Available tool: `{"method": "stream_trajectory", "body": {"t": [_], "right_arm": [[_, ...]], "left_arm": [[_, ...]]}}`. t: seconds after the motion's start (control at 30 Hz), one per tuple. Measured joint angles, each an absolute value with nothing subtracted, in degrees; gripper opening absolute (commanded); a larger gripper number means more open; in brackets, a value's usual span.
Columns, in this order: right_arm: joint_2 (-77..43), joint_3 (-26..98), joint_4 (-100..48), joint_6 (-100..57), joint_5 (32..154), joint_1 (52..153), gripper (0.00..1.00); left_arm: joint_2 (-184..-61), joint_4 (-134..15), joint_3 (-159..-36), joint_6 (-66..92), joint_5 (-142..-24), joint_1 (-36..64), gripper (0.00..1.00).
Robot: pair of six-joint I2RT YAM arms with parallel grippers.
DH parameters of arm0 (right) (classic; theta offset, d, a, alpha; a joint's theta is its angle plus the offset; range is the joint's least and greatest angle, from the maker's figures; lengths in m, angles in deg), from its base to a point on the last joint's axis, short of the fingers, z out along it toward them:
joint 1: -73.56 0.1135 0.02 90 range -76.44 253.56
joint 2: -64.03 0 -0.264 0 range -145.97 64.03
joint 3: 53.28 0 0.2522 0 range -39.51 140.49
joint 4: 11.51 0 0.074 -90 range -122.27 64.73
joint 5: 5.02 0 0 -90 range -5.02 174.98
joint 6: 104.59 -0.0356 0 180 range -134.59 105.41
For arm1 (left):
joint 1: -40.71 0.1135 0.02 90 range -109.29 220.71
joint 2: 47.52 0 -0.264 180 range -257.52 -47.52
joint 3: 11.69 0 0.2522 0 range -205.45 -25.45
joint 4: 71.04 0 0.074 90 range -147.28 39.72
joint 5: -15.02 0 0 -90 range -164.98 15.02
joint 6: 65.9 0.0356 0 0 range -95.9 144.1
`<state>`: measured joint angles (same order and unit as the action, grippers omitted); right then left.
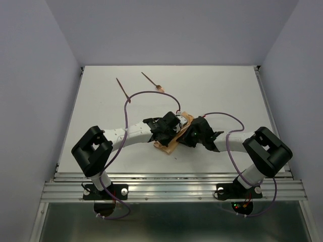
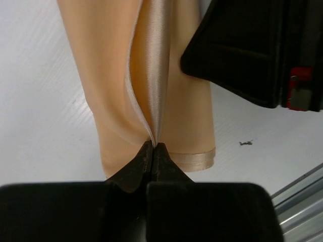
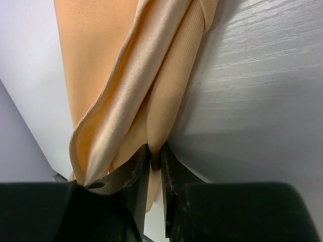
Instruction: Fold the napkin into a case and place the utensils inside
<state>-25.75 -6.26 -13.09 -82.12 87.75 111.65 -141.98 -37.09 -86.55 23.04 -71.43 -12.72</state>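
Note:
The tan napkin [image 1: 170, 143] lies bunched lengthwise at the table's middle, between both grippers. My left gripper [image 1: 170, 127] is shut on a raised satin fold of the napkin [image 2: 111, 75], its tips [image 2: 153, 146] meeting on the fabric. From the other side, my right gripper [image 1: 189, 132] pinches another fold of the napkin [image 3: 101, 50] between its nearly closed jaws [image 3: 155, 151]. Two utensils lie at the far left of the table, apart from the napkin: a plain pointed stick [image 1: 122, 89] and a fork [image 1: 152, 81] with a pale head. No finished case shows.
The right arm's black wrist body [image 2: 252, 50] hangs close over the napkin in the left wrist view. Purple cables [image 1: 151, 93] loop over the table behind the grippers. A metal rail [image 1: 171, 189] runs along the near edge.

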Motion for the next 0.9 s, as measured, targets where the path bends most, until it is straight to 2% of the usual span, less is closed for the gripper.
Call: {"method": "stream_trajectory", "body": {"t": [0.27, 0.73, 0.77, 0.87, 0.9], "right_arm": [[-26.49, -5.73, -13.0, -82.14, 87.64, 112.15, 0.16], [-26.43, -5.6, -13.31, -82.21, 86.78, 112.65, 0.19], [-26.32, -5.6, -13.42, -82.29, 86.67, 112.67, 0.27], [-24.81, -6.0, -14.29, -82.6, 85.84, 112.67, 0.43], [-23.72, -6.46, -14.66, -82.58, 85.3, 112.69, 0.52]], "left_arm": [[-142.0, -38.76, -86.55, 21.03, -77.55, -12.85, 0.0], [-146.74, -39.87, -88.28, 19.91, -79.32, -12.85, 0.0], [-146.79, -39.91, -88.28, 19.76, -79.32, -12.85, 0.0], [-146.79, -40.4, -88.28, 19.61, -79.36, -12.85, 0.0], [-146.79, -40.68, -88.28, 19.52, -79.45, -12.85, 0.0]]}}
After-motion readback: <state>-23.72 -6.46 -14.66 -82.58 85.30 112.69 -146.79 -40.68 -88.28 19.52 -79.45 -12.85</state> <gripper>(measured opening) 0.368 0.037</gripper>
